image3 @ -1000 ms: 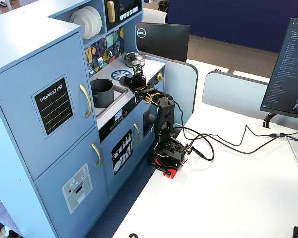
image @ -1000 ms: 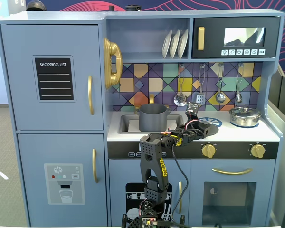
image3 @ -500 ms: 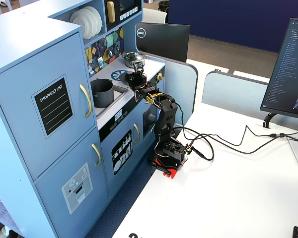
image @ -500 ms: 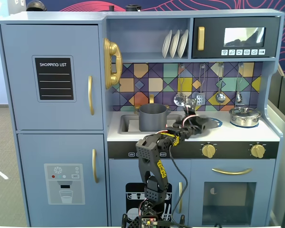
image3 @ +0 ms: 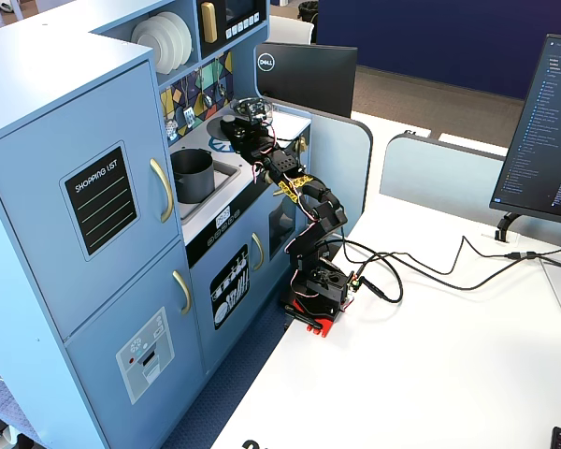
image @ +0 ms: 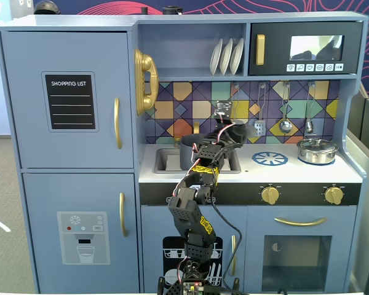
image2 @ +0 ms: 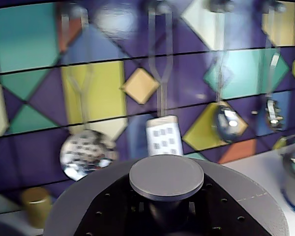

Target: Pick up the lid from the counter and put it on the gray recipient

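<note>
My gripper [image2: 167, 216] is shut on the knob [image2: 166, 177] of the lid [image2: 71, 204], a matte dark-gray disc, and the black fingers [image2: 113, 211] reach over its top. In a fixed view the lid [image: 235, 132] hangs tilted in the air above the counter, with the gripper [image: 225, 123] just right of the gray recipient [image: 189, 150]. The arm hides part of that pot, which stands in the sink. From the side, the lid [image3: 232, 123] and the gripper [image3: 245, 132] are higher than and beyond the gray recipient [image3: 193, 175].
A shiny silver pot [image: 317, 149] with its own lid stands at the counter's right end, beside the blue burner print [image: 270, 158]. Utensils [image: 285, 123] hang on the tiled back wall close behind the lid, among them a skimmer [image2: 86, 155] and a spatula [image2: 163, 135].
The arm has swung left from the burner area and risen. The lid has come up off the counter with it and now hangs near the gray pot.
</note>
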Tool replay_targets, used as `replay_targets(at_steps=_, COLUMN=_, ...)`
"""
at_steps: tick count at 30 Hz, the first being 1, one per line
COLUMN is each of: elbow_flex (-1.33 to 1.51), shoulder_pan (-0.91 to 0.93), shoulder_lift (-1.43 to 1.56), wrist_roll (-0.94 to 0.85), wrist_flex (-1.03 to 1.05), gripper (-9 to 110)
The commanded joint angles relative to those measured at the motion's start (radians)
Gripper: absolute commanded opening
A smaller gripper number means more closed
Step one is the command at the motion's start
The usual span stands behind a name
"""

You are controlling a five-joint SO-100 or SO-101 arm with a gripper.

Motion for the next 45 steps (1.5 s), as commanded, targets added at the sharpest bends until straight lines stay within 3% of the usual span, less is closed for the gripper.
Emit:
replay_targets(at_steps=1, elbow_flex=-0.086, shoulder_pan=-0.075, shoulder_lift=0.078, wrist_roll=-0.005, wrist_flex=0.040, gripper=0)
replay_targets(at_steps=16, elbow_flex=-0.046, shoulder_pan=-0.304, shoulder_lift=0.081, wrist_roll=-0.020, wrist_flex=0.115, gripper=0)
replay_targets(at_steps=45, elbow_flex=0.057, shoulder_pan=-0.347, shoulder_lift=-0.031, wrist_roll=-0.020, wrist_flex=-0.025, gripper=0)
